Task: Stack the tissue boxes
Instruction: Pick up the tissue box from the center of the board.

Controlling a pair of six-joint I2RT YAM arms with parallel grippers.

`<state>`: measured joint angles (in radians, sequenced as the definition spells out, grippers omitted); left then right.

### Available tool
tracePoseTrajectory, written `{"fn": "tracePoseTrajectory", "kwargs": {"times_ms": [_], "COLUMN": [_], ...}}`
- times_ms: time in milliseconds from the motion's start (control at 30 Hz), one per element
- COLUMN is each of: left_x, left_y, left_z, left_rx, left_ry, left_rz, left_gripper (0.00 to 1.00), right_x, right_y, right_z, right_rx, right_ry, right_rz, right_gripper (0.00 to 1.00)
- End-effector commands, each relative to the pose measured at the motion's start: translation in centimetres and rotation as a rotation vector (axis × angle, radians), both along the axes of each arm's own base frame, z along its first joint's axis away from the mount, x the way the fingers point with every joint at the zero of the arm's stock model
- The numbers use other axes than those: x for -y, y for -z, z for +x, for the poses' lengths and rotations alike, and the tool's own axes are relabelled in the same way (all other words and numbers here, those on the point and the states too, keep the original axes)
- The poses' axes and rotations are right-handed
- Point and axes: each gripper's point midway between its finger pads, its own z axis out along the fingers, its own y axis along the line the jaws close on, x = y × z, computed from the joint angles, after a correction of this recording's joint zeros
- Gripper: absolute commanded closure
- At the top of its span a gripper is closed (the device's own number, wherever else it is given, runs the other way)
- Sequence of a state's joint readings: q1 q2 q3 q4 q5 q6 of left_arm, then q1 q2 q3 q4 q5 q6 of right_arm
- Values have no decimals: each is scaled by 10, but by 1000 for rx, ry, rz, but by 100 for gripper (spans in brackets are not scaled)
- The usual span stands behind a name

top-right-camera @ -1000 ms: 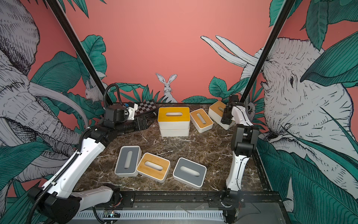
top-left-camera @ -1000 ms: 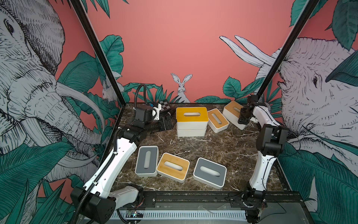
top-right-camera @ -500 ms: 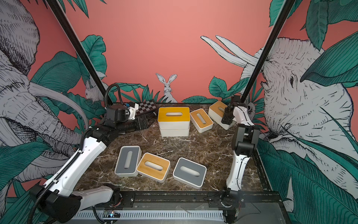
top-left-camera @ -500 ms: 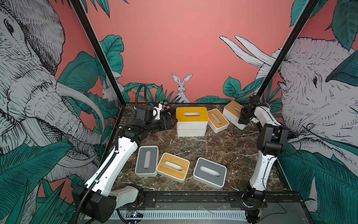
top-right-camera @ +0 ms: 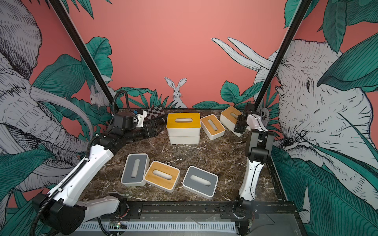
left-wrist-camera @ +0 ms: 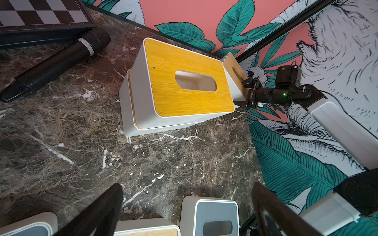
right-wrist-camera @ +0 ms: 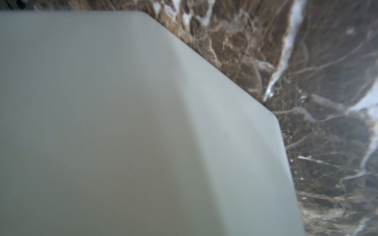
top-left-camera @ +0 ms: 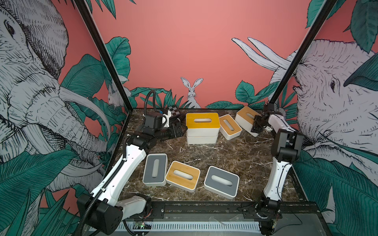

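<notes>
Two tissue boxes form a stack [top-left-camera: 202, 130] at the back centre of the table, and its top box [left-wrist-camera: 184, 79] has a yellow lid. Right of it lie a small bamboo-lidded box [top-left-camera: 230, 126] and a tilted bamboo-lidded box [top-left-camera: 244, 116]. My right gripper [top-left-camera: 258, 123] is at that tilted box's near end. Its wrist view is filled by the box's white wall [right-wrist-camera: 122, 132], which hides the jaws. At the front lie a grey-lidded box [top-left-camera: 155, 172], a bamboo-lidded box [top-left-camera: 182, 175] and another grey-lidded box [top-left-camera: 221, 181]. My left gripper [left-wrist-camera: 186, 185] hangs open and empty, left of the stack.
A checkered chessboard case [top-right-camera: 155, 113] lies at the back left. A black microphone-like stick [left-wrist-camera: 55, 65] lies beside it, close to my left gripper [top-left-camera: 176, 130]. Black frame posts stand at both back corners. Bare marble [top-left-camera: 235, 155] lies between the back and front boxes.
No box has moved. Both arms are in nearly the same places as a second ago.
</notes>
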<state>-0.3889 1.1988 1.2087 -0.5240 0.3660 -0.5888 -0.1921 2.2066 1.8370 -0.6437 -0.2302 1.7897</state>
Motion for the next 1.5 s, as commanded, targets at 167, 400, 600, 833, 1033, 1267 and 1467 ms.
{"fn": "tracePoseTrajectory", "kwargs": {"times_ms": [167,400,600,833,1033,1267,1467], "left_x": [-3,-6,-5,-3,1,1,0], "left_y": [-3,-6,-6,-7,-8,-10,-7], "left_z": [1,0,-1,0,1,2,2], "left_rx": [12,19,14,15,13,17,13], "left_ry": [-16,-27,-31,-26,-16,-22,-29], "left_rz": [-10,-5,-17,-32,-58,-66,-73], "left_gripper": [1,0,1,1,0,0,1], "right_x": [-3,9,27,40,43,36,28], "right_y": [18,0,-25,-45,-53,-60,-68], "right_z": [-23,-29,-30,-38,-60,-78,-97], "right_rx": [-101,-68,11,89,117,128,150], "right_ry": [13,39,51,36,16,-22,-73], "right_rz": [26,-5,-53,-97,-109,-92,-103], "right_gripper": [29,35,41,47,50,51,53]}}
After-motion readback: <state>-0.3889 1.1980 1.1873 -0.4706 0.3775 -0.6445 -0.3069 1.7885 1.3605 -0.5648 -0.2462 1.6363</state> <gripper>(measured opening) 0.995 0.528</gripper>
